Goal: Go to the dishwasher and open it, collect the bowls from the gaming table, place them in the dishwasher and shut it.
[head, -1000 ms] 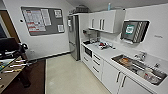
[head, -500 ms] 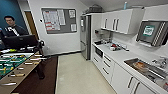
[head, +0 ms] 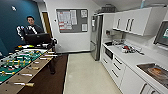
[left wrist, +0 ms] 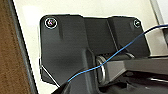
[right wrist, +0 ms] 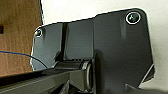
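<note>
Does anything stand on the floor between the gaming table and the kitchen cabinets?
Nothing visible does. No obstacle stands on the pale floor between the gaming table and the white cabinets; the person is beyond the table's far end.

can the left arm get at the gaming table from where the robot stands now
Probably not yet. The gaming table stands close on the robot's left, but the head view shows no arm over it, and I can't make out any bowls on it.

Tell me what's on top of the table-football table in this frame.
On the table-football table I see the green field, rods with handles and small player figures. No bowl is recognisable. The far end is hard to read: a dark monitor and a person are behind it.
</note>
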Robot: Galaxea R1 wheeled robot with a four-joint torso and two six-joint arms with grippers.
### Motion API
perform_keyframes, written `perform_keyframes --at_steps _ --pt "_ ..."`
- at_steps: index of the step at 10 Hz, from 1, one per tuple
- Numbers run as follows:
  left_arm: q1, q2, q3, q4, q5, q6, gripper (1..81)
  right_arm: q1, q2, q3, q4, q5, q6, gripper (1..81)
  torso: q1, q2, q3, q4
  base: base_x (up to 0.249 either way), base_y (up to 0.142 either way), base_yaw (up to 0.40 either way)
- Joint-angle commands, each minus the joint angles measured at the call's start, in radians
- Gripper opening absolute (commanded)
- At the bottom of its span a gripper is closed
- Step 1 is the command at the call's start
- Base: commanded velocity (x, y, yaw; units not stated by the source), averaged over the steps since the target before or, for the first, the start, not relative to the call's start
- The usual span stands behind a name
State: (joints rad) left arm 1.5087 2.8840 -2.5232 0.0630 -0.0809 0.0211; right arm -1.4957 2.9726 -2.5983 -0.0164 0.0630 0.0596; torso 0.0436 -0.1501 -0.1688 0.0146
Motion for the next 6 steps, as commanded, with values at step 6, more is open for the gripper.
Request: perform_keyframes --at_steps 6 --pt "-0.034 -0.038 0.043 -0.011 0.053 -0.006 81.1 0.044 -0.060 0.101 -0.022 -0.046 -0.006 81.1 0.000 0.000 0.000 0.000 0.000 0.000 0.334"
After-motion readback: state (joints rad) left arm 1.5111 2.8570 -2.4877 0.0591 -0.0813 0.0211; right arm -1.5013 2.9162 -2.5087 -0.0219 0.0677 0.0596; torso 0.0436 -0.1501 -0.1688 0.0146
